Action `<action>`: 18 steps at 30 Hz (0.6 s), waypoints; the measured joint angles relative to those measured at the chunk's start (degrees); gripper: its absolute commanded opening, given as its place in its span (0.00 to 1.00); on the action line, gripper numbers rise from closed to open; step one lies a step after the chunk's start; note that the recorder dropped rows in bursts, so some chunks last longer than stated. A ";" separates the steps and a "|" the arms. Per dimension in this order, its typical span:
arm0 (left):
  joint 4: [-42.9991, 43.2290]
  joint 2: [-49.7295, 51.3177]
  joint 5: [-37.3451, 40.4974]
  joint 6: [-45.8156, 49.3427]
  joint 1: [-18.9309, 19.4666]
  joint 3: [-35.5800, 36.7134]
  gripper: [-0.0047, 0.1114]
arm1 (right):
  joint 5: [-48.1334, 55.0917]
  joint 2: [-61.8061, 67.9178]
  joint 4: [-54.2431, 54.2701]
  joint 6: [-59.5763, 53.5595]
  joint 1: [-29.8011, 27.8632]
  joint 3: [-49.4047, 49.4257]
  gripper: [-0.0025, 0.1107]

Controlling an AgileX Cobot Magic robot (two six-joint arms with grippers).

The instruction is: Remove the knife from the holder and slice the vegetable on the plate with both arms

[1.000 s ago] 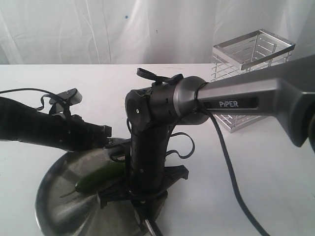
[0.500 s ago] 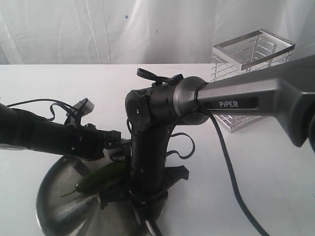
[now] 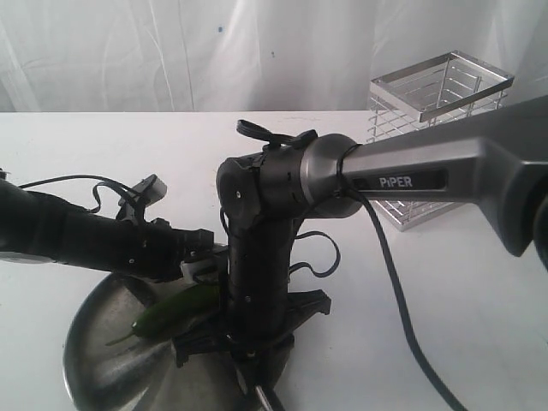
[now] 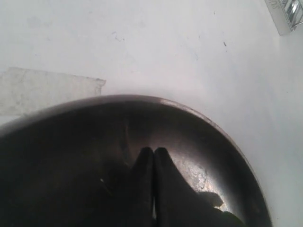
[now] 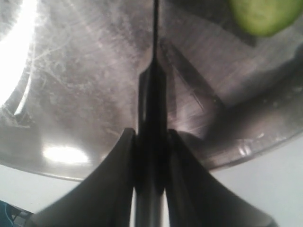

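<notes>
The dark green vegetable [image 3: 175,310] lies on the steel plate [image 3: 94,360] at the lower left. My right gripper [image 5: 151,132] is shut on the knife [image 5: 152,90]'s black handle, and the thin blade runs edge-on over the plate [image 5: 85,85]. A pale green end of the vegetable [image 5: 262,14] shows just to one side of the blade. In the exterior view the right gripper [image 3: 244,338] points down onto the plate beside the vegetable. My left gripper [image 4: 154,150] is shut with nothing between its fingers, low over the plate [image 4: 165,100]. It sits by the vegetable's far end [image 3: 201,259].
The chrome wire holder [image 3: 437,94] stands at the back right of the white table; its corner [image 4: 286,14] shows in the left wrist view. The right arm's black cable [image 3: 394,282] hangs across the table. A white curtain closes off the back.
The left arm has pushed to the right along the plate's far rim, closing in on the right arm. The right arm and the vegetable have hardly moved.
</notes>
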 measured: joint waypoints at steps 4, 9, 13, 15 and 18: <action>0.00 0.00 -0.41 0.00 -0.12 0.00 0.04 | 0.43 0.00 0.00 0.00 0.00 0.00 0.02; 0.00 -0.11 -0.84 -0.28 -0.24 0.00 0.04 | 0.53 0.00 0.00 -0.10 0.00 0.00 0.02; 0.00 -0.11 -0.84 -0.39 -0.24 0.00 0.04 | 0.53 0.00 0.11 -0.10 0.00 0.00 0.02; 0.00 -0.11 -0.84 -0.39 -0.24 0.08 0.04 | 0.53 0.00 0.11 -0.10 0.00 0.00 0.02; 0.00 -0.66 -0.95 -0.39 -0.24 0.08 0.04 | 0.53 0.00 0.22 -0.21 0.00 0.34 0.02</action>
